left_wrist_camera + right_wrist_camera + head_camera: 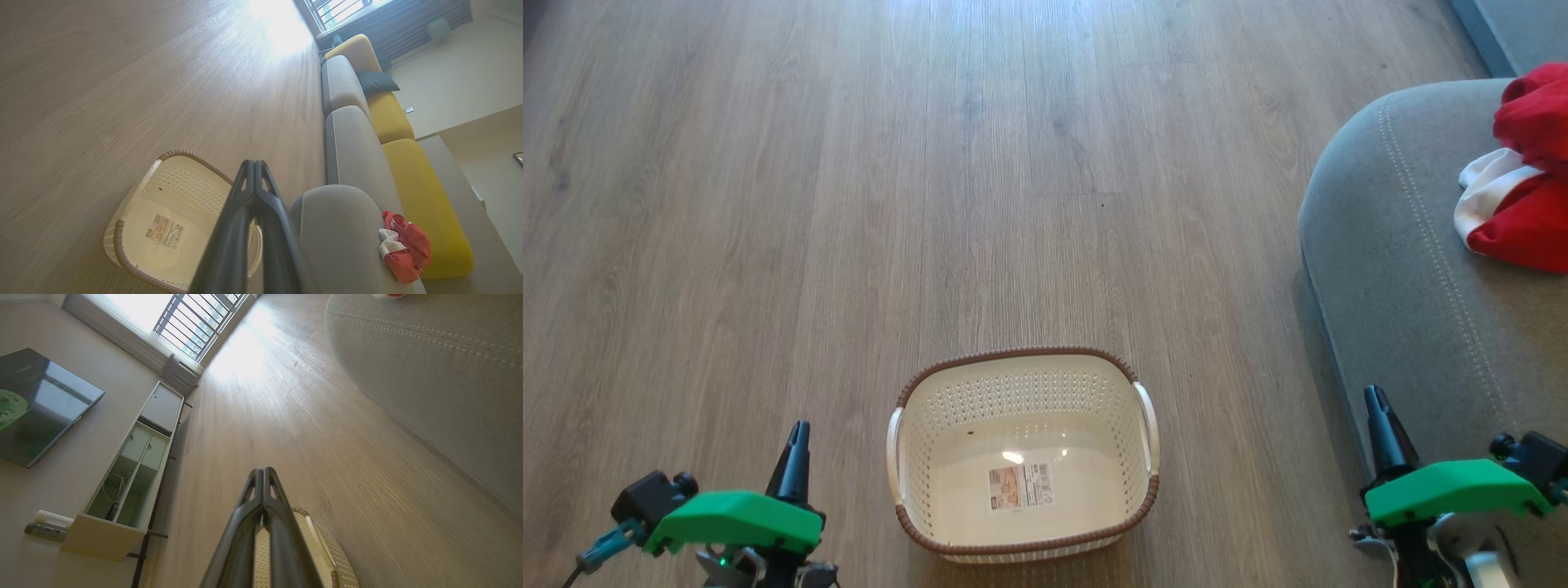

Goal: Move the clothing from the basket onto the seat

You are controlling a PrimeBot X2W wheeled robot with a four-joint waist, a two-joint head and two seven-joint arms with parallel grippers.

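Left claw and right claw clenched empty (flanking the basket), clothing on seat, well beyond right claw

I can read nothing: the small white-and-tan sticker inside the cream perforated plastic basket, at lower centre, carries a barcode and print too small to read.

My head camera looks steeply down from high above the floor, with the basket close to its bottom edge and the seat on its right. Both wrist cameras sit low near the basket, tilted, facing along the floor toward the window. All three views share basket, floor and seat.
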